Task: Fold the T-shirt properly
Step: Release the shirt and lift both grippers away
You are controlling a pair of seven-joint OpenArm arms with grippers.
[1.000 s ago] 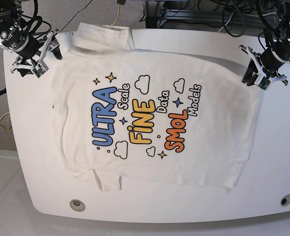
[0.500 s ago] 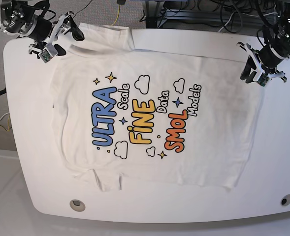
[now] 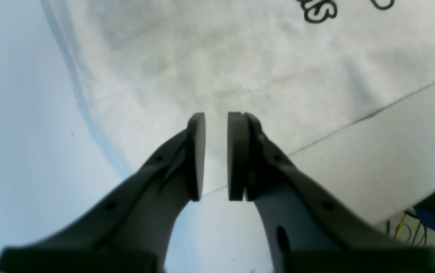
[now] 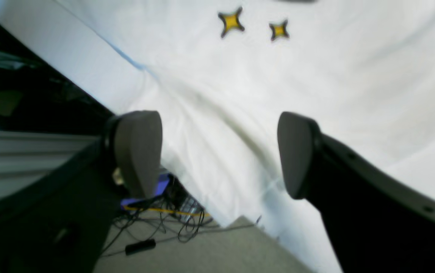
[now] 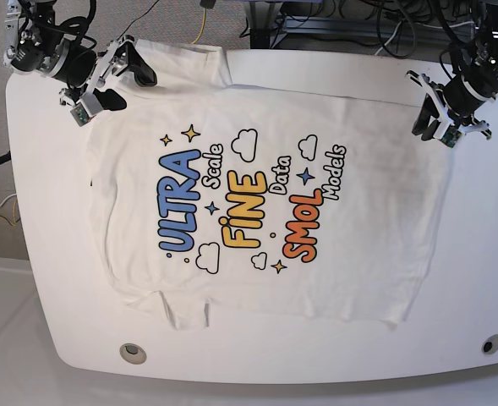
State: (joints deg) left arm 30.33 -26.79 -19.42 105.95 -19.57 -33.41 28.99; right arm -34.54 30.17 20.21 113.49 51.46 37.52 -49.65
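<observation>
A white T-shirt (image 5: 265, 203) lies spread print-up across the white desk (image 5: 477, 279), one sleeve reaching the far rim and the other lying near the front rim. The right pincer (image 5: 113, 78) hovers with its jaws wide apart above the shirt's far corner nearest that arm, where the fabric meets the desk's rim and cables show on the floor beyond. The left pincer (image 5: 440, 118) hangs over the opposite far corner, its pads (image 3: 196, 155) nearly together with only a narrow slit between them, clamped on nothing. The risks look plain: a near-closed left pincer would likely push cloth aside rather than take it, and the right could close beyond the rim and miss the hem. If only one corner is caught, the fold would probably come out skewed and wrinkled.
</observation>
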